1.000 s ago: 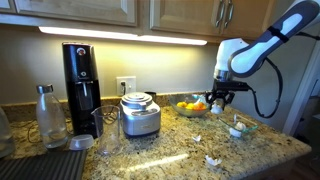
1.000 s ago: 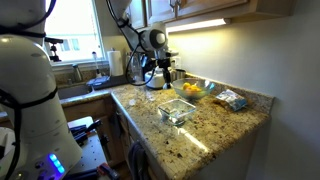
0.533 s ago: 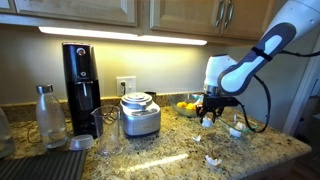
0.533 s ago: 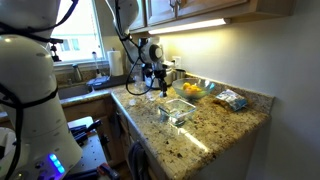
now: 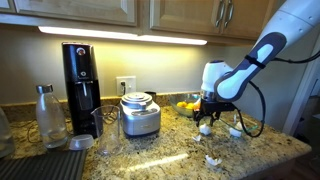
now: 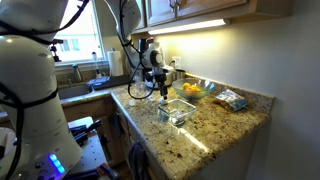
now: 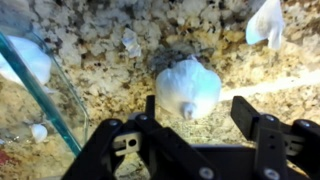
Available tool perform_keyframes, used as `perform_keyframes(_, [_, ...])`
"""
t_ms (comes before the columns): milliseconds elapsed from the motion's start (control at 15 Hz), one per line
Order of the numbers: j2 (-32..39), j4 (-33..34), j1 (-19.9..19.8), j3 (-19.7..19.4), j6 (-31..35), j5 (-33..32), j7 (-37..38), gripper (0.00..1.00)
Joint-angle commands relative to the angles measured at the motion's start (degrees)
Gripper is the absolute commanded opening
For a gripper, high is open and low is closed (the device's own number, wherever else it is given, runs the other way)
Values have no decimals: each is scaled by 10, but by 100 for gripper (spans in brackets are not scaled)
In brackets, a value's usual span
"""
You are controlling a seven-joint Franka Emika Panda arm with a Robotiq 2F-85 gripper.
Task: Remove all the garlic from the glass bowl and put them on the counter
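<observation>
In the wrist view a white garlic bulb (image 7: 187,87) lies on the speckled counter (image 7: 110,75) between the spread fingers of my gripper (image 7: 197,110), with a gap on its right side. The gripper is open. The glass bowl's rim (image 7: 52,98) runs down the left, with more garlic (image 7: 25,58) behind the glass. A piece of garlic skin (image 7: 265,22) lies at the top right. In both exterior views the gripper (image 5: 205,122) (image 6: 163,90) hangs low over the counter beside the glass bowl (image 5: 241,128) (image 6: 178,112). A scrap of garlic skin (image 5: 213,160) lies near the counter's front.
A bowl of orange and yellow fruit (image 5: 190,106) stands behind the gripper. A steel canister (image 5: 140,115), black drinks machine (image 5: 82,90) and glass bottle (image 5: 49,116) stand further along the counter. A sink (image 6: 80,92) lies behind the arm in an exterior view.
The arm has come down and away from the glass bowl to the counter with a garlic bulb. The jaws have widened and the bulb now rests on the counter.
</observation>
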Motion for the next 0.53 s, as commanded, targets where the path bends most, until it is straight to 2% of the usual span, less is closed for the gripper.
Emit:
perform_keyframes(0, [-75,-43,-9,-5,-21,15,-45,100])
perform_keyframes(467, [-129,-49,-38,-34,-67,5,-51,100])
